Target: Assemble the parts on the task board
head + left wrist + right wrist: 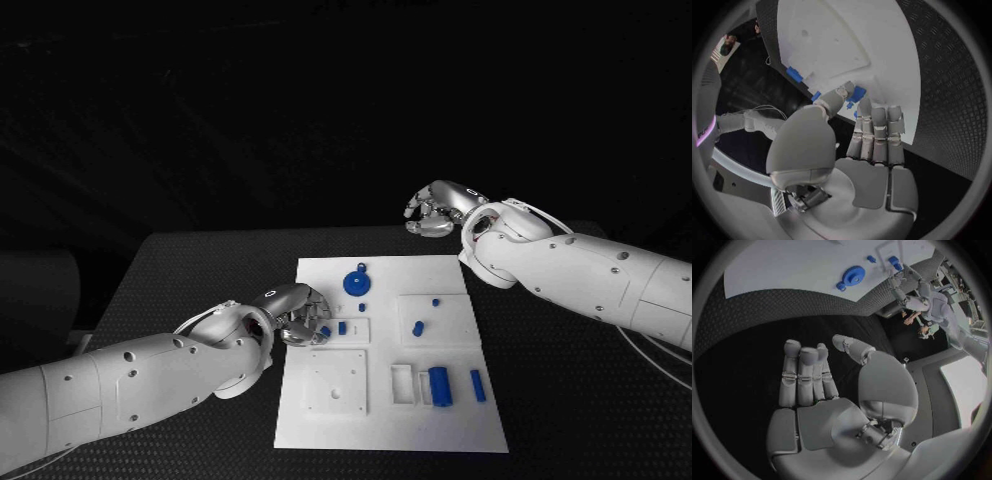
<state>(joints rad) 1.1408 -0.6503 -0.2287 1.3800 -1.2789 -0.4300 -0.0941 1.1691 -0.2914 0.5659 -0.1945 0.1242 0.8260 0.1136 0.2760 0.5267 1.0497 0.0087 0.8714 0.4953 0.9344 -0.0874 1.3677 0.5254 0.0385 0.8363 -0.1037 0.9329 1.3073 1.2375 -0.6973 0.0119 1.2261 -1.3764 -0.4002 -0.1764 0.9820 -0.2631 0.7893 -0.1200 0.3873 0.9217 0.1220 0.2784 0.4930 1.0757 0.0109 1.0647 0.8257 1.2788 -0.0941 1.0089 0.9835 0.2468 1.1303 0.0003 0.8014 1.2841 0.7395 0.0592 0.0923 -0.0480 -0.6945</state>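
Your left hand [296, 315] sits at the left edge of the task board [433, 425], thumb and fingers [873, 125] part open around a small blue part [857, 93] right at the board's surface. Your right hand [437, 208] hovers over the black table [202, 270] just past the board's far edge, holding nothing, fingers curled and part open. The round blue gear piece [356, 282] lies near the far end; two blue pieces [440, 386] stand near the right corner.
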